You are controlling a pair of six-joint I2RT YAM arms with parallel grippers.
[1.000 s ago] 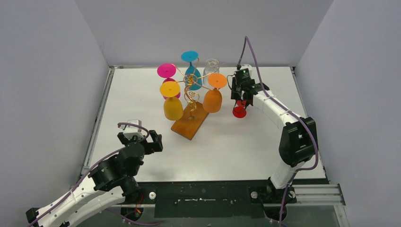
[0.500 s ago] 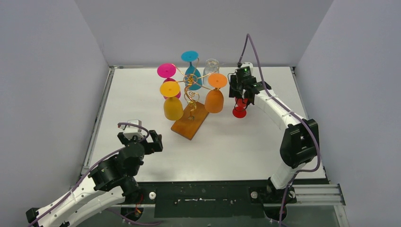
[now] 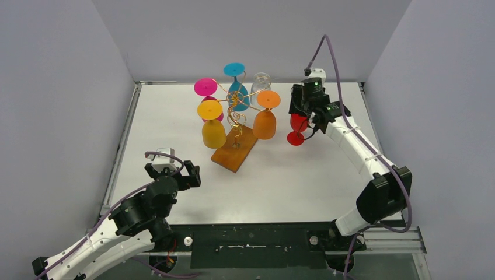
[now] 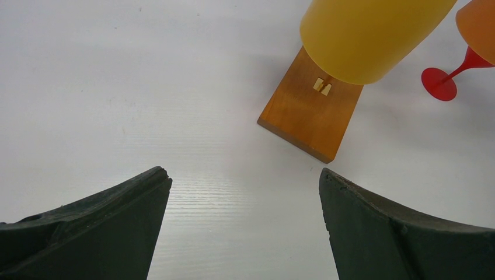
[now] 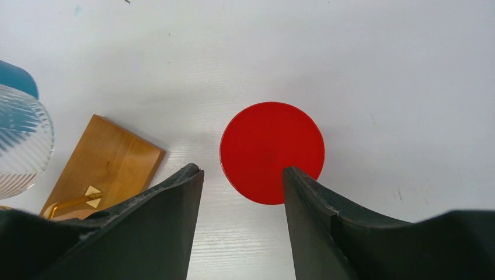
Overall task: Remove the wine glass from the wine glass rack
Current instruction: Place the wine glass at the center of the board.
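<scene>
The wine glass rack (image 3: 236,114) is gold wire on an orange-brown wooden base (image 3: 234,150). Yellow (image 3: 213,132), orange (image 3: 264,121), pink (image 3: 205,87), blue (image 3: 235,70) and clear (image 3: 260,81) glasses hang on it upside down. A red wine glass (image 3: 297,127) stands on the table right of the rack. In the right wrist view it shows as a red disc (image 5: 271,149). My right gripper (image 3: 302,115) (image 5: 242,170) is open just above it, with nothing between its fingers. My left gripper (image 3: 177,172) (image 4: 245,175) is open and empty at the near left.
The left wrist view shows the base (image 4: 309,114), the yellow glass (image 4: 373,35) and the red glass's foot (image 4: 439,83). The right wrist view shows the base (image 5: 105,157) and the clear glass (image 5: 20,146). Grey walls close the table's left, back and right.
My right gripper has risen off the red glass, whose bowl now shows below it. The left arm has not moved.
</scene>
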